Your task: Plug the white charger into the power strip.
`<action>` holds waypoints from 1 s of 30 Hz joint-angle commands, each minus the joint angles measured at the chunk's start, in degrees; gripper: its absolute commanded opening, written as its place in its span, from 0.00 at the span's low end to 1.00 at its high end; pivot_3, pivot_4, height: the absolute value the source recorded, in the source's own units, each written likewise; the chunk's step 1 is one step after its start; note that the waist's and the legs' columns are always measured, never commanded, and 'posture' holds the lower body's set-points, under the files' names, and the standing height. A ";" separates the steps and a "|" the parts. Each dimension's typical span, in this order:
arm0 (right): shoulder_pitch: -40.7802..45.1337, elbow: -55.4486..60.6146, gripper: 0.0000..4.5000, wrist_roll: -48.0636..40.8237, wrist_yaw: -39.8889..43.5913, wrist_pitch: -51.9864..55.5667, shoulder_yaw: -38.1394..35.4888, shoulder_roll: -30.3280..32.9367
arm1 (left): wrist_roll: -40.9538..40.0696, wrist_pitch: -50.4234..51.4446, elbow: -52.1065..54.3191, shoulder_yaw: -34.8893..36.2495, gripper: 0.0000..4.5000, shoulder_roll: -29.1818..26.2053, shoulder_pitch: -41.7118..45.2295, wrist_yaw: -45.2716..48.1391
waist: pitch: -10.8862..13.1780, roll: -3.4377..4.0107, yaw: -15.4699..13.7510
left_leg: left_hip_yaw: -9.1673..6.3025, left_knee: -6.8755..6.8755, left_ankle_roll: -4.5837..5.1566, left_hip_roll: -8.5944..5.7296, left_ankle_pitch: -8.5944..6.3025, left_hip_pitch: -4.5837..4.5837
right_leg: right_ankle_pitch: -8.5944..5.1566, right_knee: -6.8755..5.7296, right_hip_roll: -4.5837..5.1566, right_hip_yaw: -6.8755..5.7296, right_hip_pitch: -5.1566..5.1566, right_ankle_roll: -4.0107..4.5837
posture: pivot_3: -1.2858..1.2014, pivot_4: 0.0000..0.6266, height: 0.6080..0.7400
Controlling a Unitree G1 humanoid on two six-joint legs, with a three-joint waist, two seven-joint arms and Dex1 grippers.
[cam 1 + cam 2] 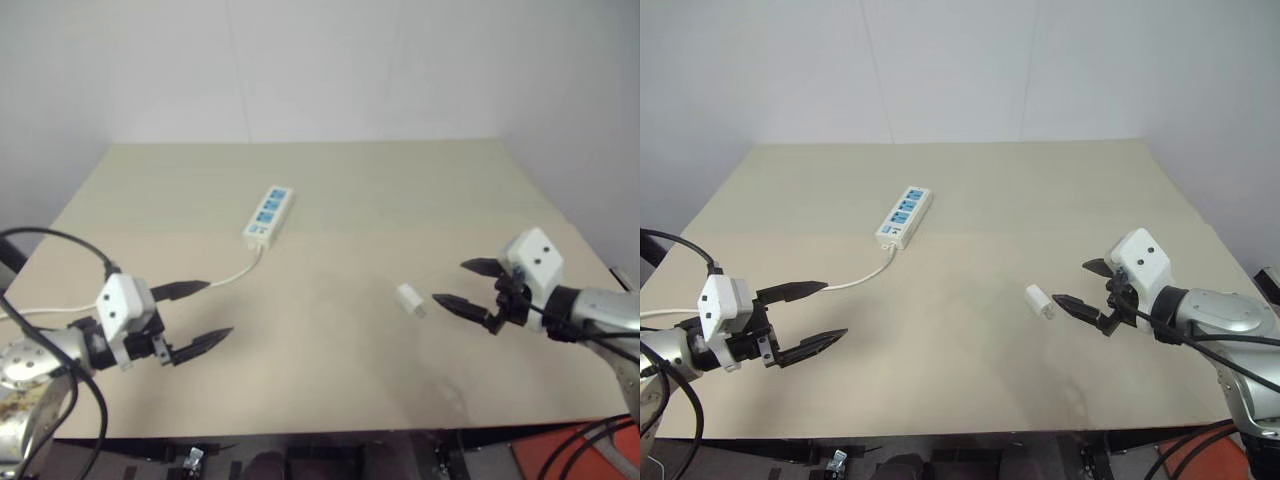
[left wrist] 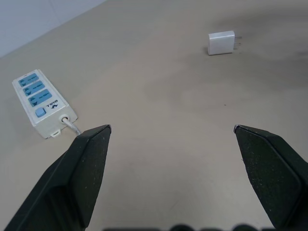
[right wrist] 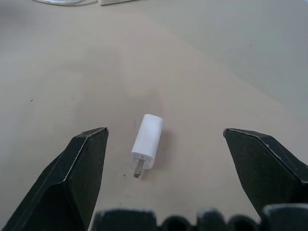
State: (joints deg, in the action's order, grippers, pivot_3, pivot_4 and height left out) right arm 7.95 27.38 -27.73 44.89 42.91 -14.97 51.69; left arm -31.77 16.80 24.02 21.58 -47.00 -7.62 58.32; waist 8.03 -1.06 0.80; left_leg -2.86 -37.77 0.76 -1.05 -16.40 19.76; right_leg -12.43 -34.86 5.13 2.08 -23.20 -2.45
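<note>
The beige table (image 1: 330,200) carries everything. The power strip (image 1: 269,215) lies far out ahead of the left gripper (image 1: 205,312), well apart from it, long axis running away from the robot, its white cable (image 1: 235,275) trailing back past that gripper's fingers. The left gripper hangs with its black fingers spread wide and nothing between them.

The right gripper (image 1: 468,287) is likewise spread wide and empty, and it is much the nearer one to the white charger (image 1: 410,300), which lies on its side on the table just ahead of the fingertips, apart from them. In the right wrist view the charger (image 3: 148,140) sits between the two fingers' lines, its long axis roughly along the reach, prongs (image 3: 138,171) pointing back toward the gripper. A grasp would likely close across its short sides.

The strip's socket holes are too small to make out, and its cable runs off the table's left edge.
</note>
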 commanded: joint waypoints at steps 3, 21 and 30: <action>-0.13 1.27 1.00 0.03 -0.16 -0.85 -2.24 1.13 | -1.36 0.76 0.90 1.19 1.00 -1.10 1.13 0.63 | 0.00 0.00 -0.01 | 0.00 0.00 0.00 0.00 0.00 0.00 | 0.00 0.00 -0.01 -0.01 0.00 0.00 | 0.52 0.24 1.00; 1.89 3.03 1.00 0.50 -1.55 -0.89 0.10 0.48 | 16.78 18.27 -33.03 -20.70 1.00 8.86 39.43 -19.25 | 0.01 -0.16 -1.19 | -0.13 -0.08 0.00 -0.16 0.00 -0.08 | 0.04 -0.03 0.00 -0.17 0.20 -0.04 | 0.52 0.24 1.00; 0.78 7.65 1.00 -1.32 -3.43 0.57 -2.60 0.14 | 28.86 13.54 -74.15 -29.33 0.80 24.27 60.63 -27.63 | -0.07 -0.14 -0.88 | -0.18 -0.11 0.09 -0.28 -0.05 0.33 | 0.05 -0.04 0.10 -0.19 -0.05 -0.10 | 0.52 0.24 1.00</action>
State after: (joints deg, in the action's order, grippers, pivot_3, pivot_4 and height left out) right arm 8.61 32.47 -28.34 42.21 43.19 -14.79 51.69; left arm -4.99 31.50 -45.71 -6.94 -23.66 53.44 32.18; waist 7.97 -1.20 -0.09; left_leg -3.03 -37.88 0.85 -1.35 -16.45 20.07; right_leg -12.39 -34.91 5.26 1.89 -23.24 -2.57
